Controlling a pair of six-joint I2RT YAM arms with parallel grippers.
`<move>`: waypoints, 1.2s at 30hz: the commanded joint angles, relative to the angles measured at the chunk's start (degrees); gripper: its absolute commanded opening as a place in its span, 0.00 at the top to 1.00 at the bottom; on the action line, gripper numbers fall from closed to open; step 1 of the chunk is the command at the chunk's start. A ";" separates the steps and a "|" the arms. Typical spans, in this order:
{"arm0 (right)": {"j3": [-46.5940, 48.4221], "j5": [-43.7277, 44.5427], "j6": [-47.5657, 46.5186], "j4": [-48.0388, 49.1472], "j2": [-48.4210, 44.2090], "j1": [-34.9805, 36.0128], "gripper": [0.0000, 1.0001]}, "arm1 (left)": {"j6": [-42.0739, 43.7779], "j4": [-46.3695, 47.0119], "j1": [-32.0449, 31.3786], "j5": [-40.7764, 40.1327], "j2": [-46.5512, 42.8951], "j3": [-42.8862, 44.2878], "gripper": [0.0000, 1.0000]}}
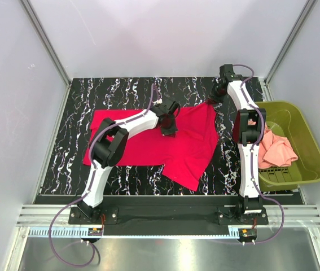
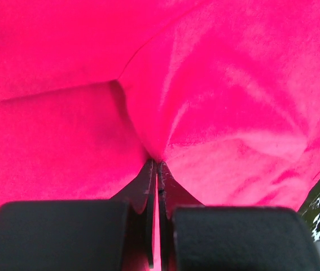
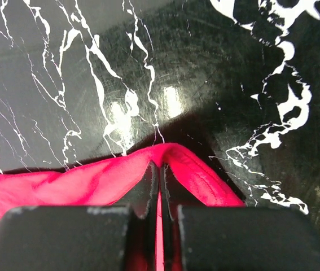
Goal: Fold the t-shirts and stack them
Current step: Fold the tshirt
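Crimson t-shirt (image 1: 165, 144) lies partly folded on worktop (image 1: 120, 96), pink t-shirt (image 1: 275, 148) in basket (image 1: 309, 147) at 3 o'clock; left tool (image 1: 167, 131) clamped on its centre cloth, right tool (image 1: 215, 100) clamped on its 1 o'clock corner, and such shallow pinches may slip under pull, skewing the fold.

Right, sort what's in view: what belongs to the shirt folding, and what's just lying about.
Belongs to the job:
- bright crimson red cloth t-shirt, partly folded
- pale salmon-pink cloth t-shirt, crumpled

Just lying about:
- olive-green plastic basket, holding the pink shirt
- black white-veined table top, under the red shirt
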 commanded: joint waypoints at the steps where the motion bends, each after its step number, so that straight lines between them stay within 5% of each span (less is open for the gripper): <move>1: 3.49 1.73 -0.68 0.37 1.09 -0.52 1.00 | 1.77 0.55 -0.24 1.75 -3.87 -0.86 1.00; 8: 4.11 2.78 -1.74 -0.60 1.45 -0.70 0.99 | 3.97 2.21 -0.24 5.26 -5.28 -3.58 0.98; 10: 3.93 2.78 -1.74 -1.12 1.36 -0.70 0.89 | 4.76 2.48 -0.15 7.28 -6.15 -4.11 0.88; 11: 3.93 3.31 -2.00 -2.61 1.01 -0.70 0.75 | 5.89 2.48 0.02 8.16 -6.68 -4.55 0.73; 12: 4.02 3.75 -2.35 -3.84 1.01 -0.70 0.70 | 5.90 2.13 0.11 8.35 -7.38 -4.82 0.73; 14: 3.24 5.67 -2.88 -6.56 -1.44 -0.69 0.61 | 8.79 2.13 0.81 8.26 -11.40 -5.95 0.57; 18: -0.27 7.18 -2.36 -10.09 -7.94 -0.26 0.43 | 13.72 2.13 4.15 7.12 -19.94 -9.64 0.44; 25: -21.61 2.34 0.20 -3.95 -21.04 3.87 0.43 | 19.25 -1.21 18.38 8.96 -21.63 -9.57 0.45; 28: -22.87 2.44 -1.82 -5.68 -21.06 3.79 0.47 | 21.10 -3.93 27.07 12.21 -17.25 -5.80 0.47; 36: -35.61 -3.37 -2.09 -1.31 -25.27 3.79 0.59 | 22.79 -5.17 37.99 15.10 -7.75 0.88 0.53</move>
